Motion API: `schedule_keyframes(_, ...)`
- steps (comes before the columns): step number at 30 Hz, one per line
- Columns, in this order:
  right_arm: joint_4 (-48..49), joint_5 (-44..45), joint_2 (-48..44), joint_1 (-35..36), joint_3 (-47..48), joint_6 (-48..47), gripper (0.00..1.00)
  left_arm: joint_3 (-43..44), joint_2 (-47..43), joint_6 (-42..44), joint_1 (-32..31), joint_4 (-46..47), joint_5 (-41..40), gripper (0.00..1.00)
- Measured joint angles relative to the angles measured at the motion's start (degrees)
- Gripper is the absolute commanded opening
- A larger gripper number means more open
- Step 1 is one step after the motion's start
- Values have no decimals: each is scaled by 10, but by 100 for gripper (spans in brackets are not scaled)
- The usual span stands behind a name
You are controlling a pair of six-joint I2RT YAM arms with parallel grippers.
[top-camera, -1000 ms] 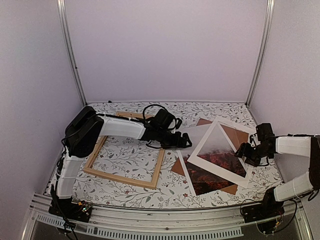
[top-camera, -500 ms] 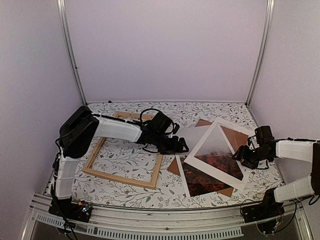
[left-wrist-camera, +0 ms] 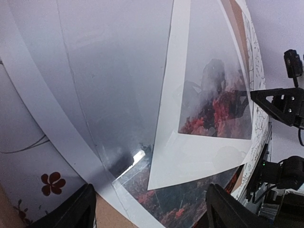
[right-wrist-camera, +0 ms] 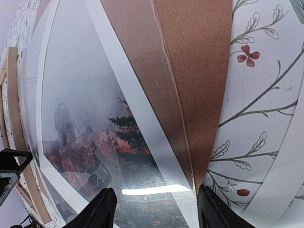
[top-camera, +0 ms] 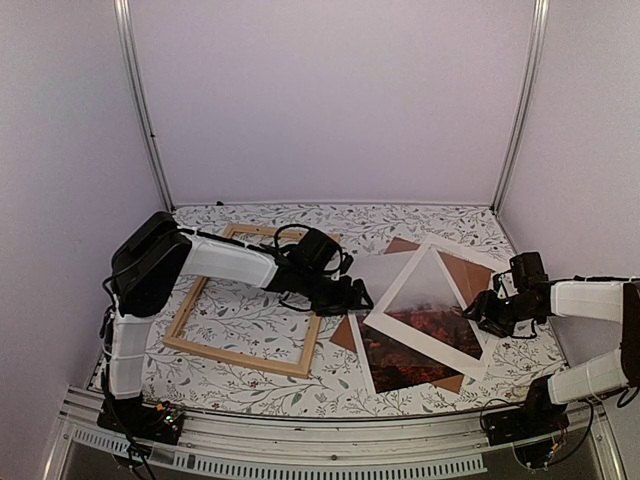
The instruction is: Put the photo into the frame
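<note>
1. Photo (top-camera: 405, 362) lay flat on the floral-patterned table (top-camera: 300, 392), just to the right of the frame (top-camera: 236, 357) and outside it. Its red foliage faced the near edge and its misty grey half faced the back.
2. A white mat (top-camera: 415, 345) sat skewed across the photo, with fog and red trees showing through its opening. A brown backing board (top-camera: 470, 272) showed from under both at the far right.
3. The frame, made of thin light-wood strips, lay on the left half of the table, the patterned surface showing through its opening.
4. The left pincer (top-camera: 352, 297) was low at the photo's left edge, just beside the frame's right strip. In the left wrist view its fingers (left-wrist-camera: 80, 211) were spread wide and pinched nothing.
5. The right pincer (top-camera: 482, 312) hung at the mat's right corner. The right wrist view showed its fingers (right-wrist-camera: 102, 211) apart above the mat and board, gripping nothing.
</note>
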Motion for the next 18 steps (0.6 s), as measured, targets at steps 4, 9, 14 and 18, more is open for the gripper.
schedule_keyframes(4, -1, -3, 0, -2, 0, 2, 58, -11, -2, -21, 4, 22, 9, 81)
schedule_keyframes(9, -2, -33, -4, 0, 0, 9, 55, -20, -2, -42, 5, 52, 38, 80)
schedule_keyframes(14, 1, -81, -24, 3, 5, 19, 54, -27, -1, -49, -3, 68, 59, 80)
schedule_keyframes(18, 5, -96, -29, 3, 7, 22, 53, -30, -1, -50, -4, 73, 60, 80)
